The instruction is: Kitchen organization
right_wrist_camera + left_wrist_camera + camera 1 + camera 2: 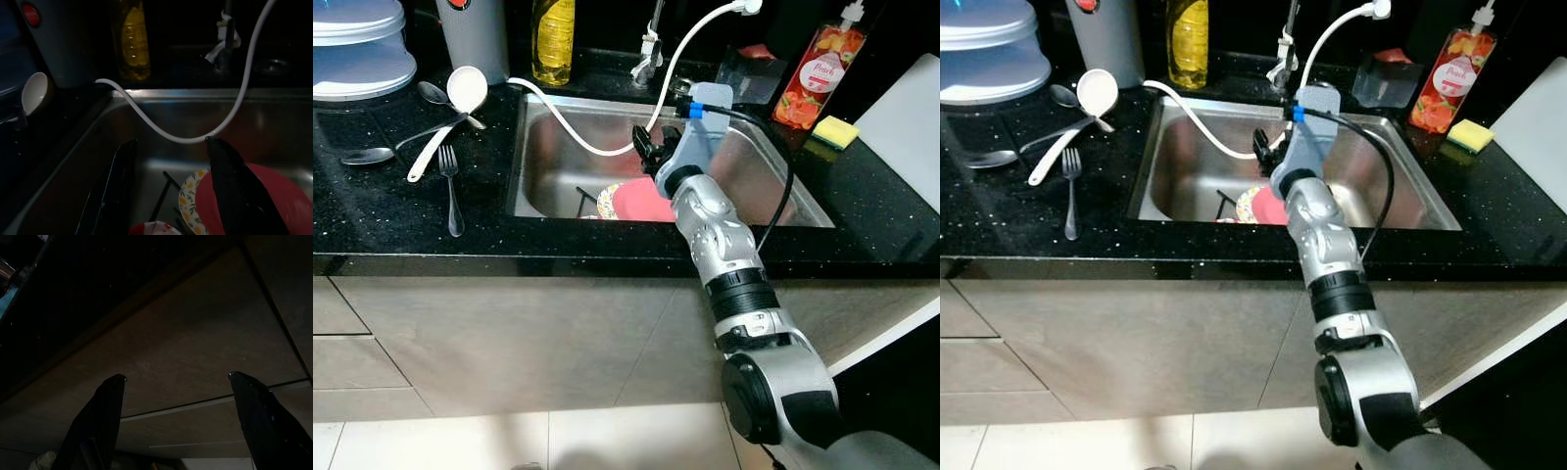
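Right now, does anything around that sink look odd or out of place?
Yes. A white hose droops from the counter across the sink instead of being stowed. Cutlery lies scattered on the counter: a fork, spoons and a white ladle. Dishes, including a red plate, sit in the basin.

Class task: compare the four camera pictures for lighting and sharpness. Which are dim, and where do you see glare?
Eye views: bright and sharp, with glare on the steel sink wall and sparkle on the black counter. Left wrist view: very dark, the left end effector open before dim cabinet panels. Right wrist view: dim, the right end effector open above a red plate, the white hose brightest.
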Controlling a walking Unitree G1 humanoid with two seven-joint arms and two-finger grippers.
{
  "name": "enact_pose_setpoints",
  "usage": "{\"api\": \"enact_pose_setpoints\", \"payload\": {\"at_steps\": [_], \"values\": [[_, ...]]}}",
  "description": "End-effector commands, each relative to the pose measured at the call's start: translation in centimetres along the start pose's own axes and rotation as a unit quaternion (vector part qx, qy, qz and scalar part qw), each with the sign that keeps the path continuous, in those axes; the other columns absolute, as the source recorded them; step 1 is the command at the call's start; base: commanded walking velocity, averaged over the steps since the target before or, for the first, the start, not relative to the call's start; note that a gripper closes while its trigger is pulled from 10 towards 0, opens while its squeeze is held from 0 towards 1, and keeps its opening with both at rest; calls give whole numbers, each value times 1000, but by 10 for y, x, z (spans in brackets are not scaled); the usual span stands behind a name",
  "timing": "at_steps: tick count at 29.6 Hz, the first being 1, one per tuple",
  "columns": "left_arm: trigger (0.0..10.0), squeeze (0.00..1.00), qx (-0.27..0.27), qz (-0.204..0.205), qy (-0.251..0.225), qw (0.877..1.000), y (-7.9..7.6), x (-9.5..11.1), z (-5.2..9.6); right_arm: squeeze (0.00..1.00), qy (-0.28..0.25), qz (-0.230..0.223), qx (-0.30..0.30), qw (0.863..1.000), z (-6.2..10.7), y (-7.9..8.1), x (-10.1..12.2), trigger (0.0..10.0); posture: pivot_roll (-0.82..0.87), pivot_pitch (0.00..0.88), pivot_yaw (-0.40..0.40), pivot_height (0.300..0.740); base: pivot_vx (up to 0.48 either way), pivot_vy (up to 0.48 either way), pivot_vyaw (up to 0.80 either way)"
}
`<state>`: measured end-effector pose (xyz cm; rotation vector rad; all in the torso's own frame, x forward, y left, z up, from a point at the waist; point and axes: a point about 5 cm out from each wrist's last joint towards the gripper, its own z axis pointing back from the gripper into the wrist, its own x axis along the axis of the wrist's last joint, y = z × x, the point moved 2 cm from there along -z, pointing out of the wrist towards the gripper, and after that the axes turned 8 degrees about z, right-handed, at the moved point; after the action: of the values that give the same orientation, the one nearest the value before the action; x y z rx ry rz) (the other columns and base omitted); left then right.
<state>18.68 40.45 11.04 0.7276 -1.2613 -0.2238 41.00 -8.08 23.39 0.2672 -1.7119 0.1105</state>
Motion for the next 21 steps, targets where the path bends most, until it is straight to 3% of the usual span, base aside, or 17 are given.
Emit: {"api": "enact_pose_setpoints", "payload": {"at_steps": [1, 21], "values": [[10000, 0, -7, 3, 4, 1000, -5, -4, 3, 0, -1, -3, -8, 1000, 1, -4, 1, 10000, 293, 0, -90, 740, 0, 0, 0], [10000, 0, 11, 20, -2, 1000, -2, -2, 4, 0, -2, -2, 3, 1000, -2, 2, 3, 10000, 297, 0, -106, 740, 0, 0, 0]]}}
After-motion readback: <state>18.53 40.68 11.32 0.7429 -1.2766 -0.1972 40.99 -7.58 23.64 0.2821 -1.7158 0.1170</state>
